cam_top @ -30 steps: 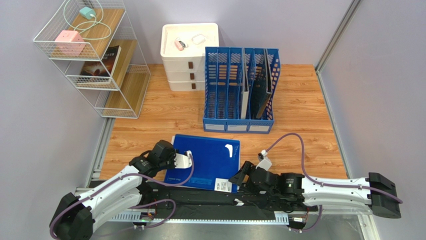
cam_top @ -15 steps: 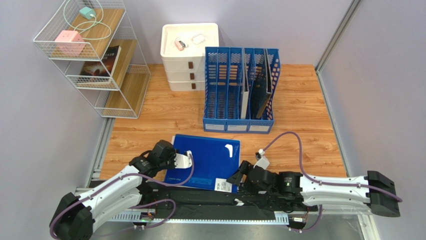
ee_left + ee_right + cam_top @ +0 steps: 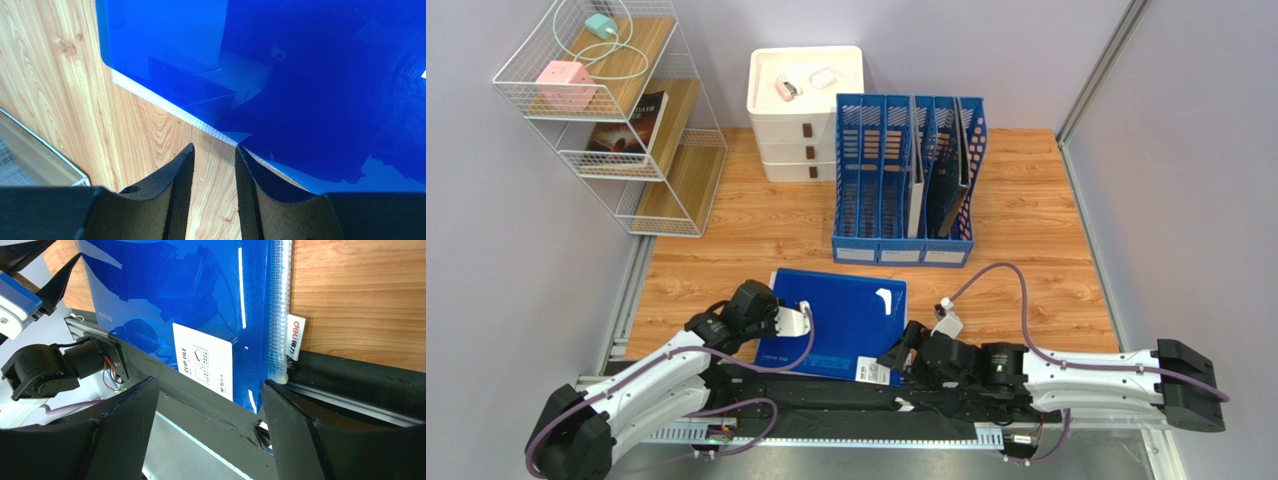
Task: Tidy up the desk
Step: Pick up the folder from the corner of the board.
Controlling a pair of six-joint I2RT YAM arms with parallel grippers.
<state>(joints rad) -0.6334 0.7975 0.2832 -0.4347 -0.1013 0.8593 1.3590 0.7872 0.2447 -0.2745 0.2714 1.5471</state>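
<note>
- The desk (image 3: 1026, 290), a light orange-brown plank top, fills the middle of the top view, running from the arm bases at the near edge to the far wall.
- A white wire shelf (image 3: 688, 205) stands at the far left corner. It holds a pink block (image 3: 564, 82), a small green item with a coiled cable (image 3: 601, 25) and a dark book (image 3: 631, 125).
- A blue file rack (image 3: 904, 180) stands upright at far centre, with a few flat items slotted into its right compartments.
- A white drawer unit (image 3: 801, 110) sits just left of the rack and touches it. A couple of small objects lie on its top, too small to make out.
- A blue folder (image 3: 841, 315) lies flat on the near centre of the desk, and its near edge hangs over the black rail there.
- The left gripper (image 3: 794, 320) sits low at the folder's left edge. Its jaws stand narrowly apart with bare wood showing between them, and the right finger (image 3: 250, 185) touches the folder's edge.
- The right gripper (image 3: 210, 385) is at the folder's near right corner. Its jaws are spread wide and the corner lies between them in the wrist view, not pinched.
- A white printed label (image 3: 205, 360) reading "CLIP FILE" is stuck near that corner.
- A small red-and-white tag (image 3: 296, 335) pokes out from the folder's right edge.
</note>
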